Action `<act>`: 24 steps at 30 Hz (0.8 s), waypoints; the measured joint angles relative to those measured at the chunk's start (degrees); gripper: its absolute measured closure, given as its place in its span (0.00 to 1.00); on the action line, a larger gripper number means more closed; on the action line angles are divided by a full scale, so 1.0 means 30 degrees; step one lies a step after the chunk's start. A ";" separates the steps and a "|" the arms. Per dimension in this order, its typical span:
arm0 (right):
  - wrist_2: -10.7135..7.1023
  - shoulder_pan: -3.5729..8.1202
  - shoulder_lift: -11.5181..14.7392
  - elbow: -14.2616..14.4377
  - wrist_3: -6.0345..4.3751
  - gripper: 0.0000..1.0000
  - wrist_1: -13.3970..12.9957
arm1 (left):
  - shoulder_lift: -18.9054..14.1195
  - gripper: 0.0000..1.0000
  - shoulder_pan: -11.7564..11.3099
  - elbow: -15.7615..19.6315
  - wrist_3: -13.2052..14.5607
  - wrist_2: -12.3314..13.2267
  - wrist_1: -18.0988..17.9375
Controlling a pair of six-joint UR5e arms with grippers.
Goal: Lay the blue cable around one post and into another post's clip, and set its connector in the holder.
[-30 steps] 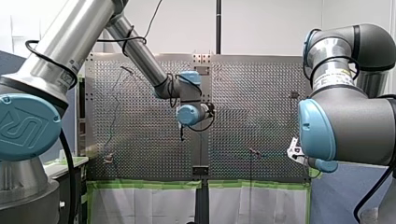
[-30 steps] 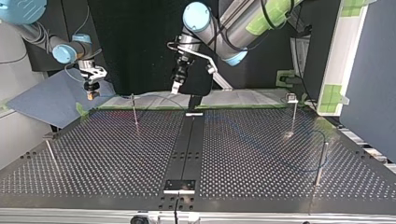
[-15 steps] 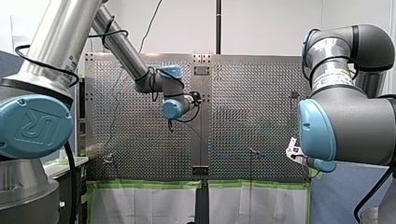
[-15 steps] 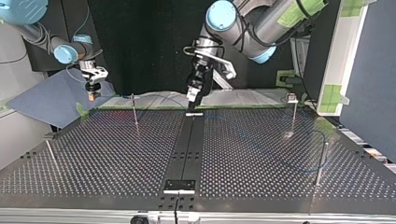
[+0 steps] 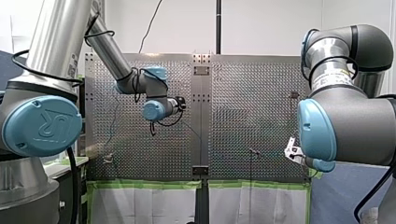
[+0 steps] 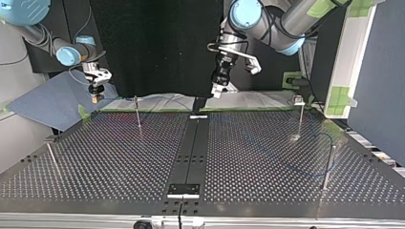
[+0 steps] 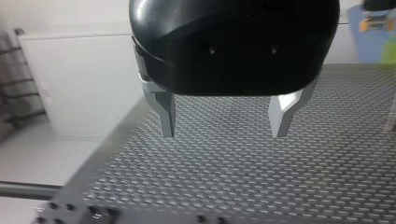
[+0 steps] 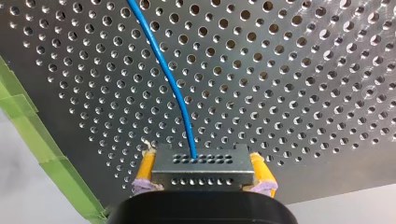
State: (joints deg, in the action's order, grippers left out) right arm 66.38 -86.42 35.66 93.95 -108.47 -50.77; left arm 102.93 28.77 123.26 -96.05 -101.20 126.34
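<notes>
The grey rectangular metal connector [image 8: 202, 167] sits with its long axis crosswise to the right gripper [image 8: 202, 162], spanning from one yellow pad [image 8: 145, 169] to the other. Its face with the rows of small holes points toward the gripper's camera, away from the perforated metal table [image 8: 303, 93]. The thin blue cable [image 8: 173, 84] leaves the middle of that face and runs straight ahead of the gripper. It bends gently as it crosses the hole pattern, well away from the table edge lined with green tape [image 8: 28, 121]. The right gripper's jaws are clamped on the connector's two short ends, so the block fills the gap between them. In the top view this gripper hangs just outside the table's far corner at the view's left, clear of the nearest thin metal post [image 6: 137, 113]. The black left gripper [image 7: 224, 126] holds its bare metal fingers [image 7: 166, 112] wide apart with only the table surface showing between them. In the top view it hovers above the middle of the table's far edge, well apart from the connector.
</notes>
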 joint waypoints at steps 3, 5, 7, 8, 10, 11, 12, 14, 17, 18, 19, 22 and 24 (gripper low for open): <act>-0.0003 -0.0022 -0.0001 -0.0006 0.0000 1.00 0.0023 | -0.0001 0.00 -0.0032 0.0543 0.0107 -0.0042 0.0145; -0.0003 -0.0034 -0.0001 -0.0007 0.0000 1.00 0.0042 | -0.0004 0.00 -0.0042 0.0853 0.0140 -0.0050 0.0179; -0.0003 -0.0049 -0.0003 -0.0007 -0.0001 1.00 0.0060 | -0.0007 0.00 -0.0045 0.1217 0.0145 -0.0064 0.0163; -0.0003 -0.0054 -0.0003 -0.0010 -0.0001 1.00 0.0064 | -0.0004 0.00 -0.0047 0.1362 0.0145 -0.0070 0.0125; -0.0003 -0.0065 -0.0002 -0.0009 -0.0002 1.00 0.0071 | -0.0004 0.00 -0.0046 0.1728 0.0137 -0.0075 -0.0074; -0.0004 -0.0068 -0.0003 -0.0008 -0.0002 1.00 0.0070 | -0.0009 0.00 -0.0046 0.1887 0.0132 -0.0077 -0.0207; -0.0005 -0.0072 -0.0002 -0.0009 -0.0002 1.00 0.0075 | -0.0014 0.00 -0.0049 0.2105 0.0121 -0.0080 -0.0390; -0.0005 -0.0082 -0.0002 -0.0010 -0.0002 1.00 0.0087 | -0.0018 0.00 -0.0047 0.2428 0.0105 -0.0083 -0.0668; -0.0004 -0.0086 -0.0003 -0.0010 -0.0001 1.00 0.0099 | -0.0020 0.00 -0.0041 0.2974 0.0092 -0.0086 -0.1010; -0.0004 -0.0089 -0.0002 -0.0011 0.0000 1.00 0.0101 | -0.0021 0.00 -0.0039 0.3192 0.0090 -0.0087 -0.1078; -0.0004 -0.0091 -0.0002 -0.0010 0.0000 1.00 0.0103 | -0.0020 0.00 -0.0039 0.3367 0.0088 -0.0087 -0.1110; -0.0004 -0.0098 -0.0003 -0.0010 0.0000 1.00 0.0105 | -0.0022 0.00 -0.0044 0.3867 0.0038 -0.0125 -0.1248; -0.0004 -0.0110 -0.0003 -0.0013 -0.0001 1.00 0.0104 | -0.0020 0.00 -0.0040 0.4173 -0.0035 -0.0152 -0.1444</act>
State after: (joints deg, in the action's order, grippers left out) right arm 66.37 -86.75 35.65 93.92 -108.48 -50.46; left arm 102.87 28.65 135.78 -96.16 -101.66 122.01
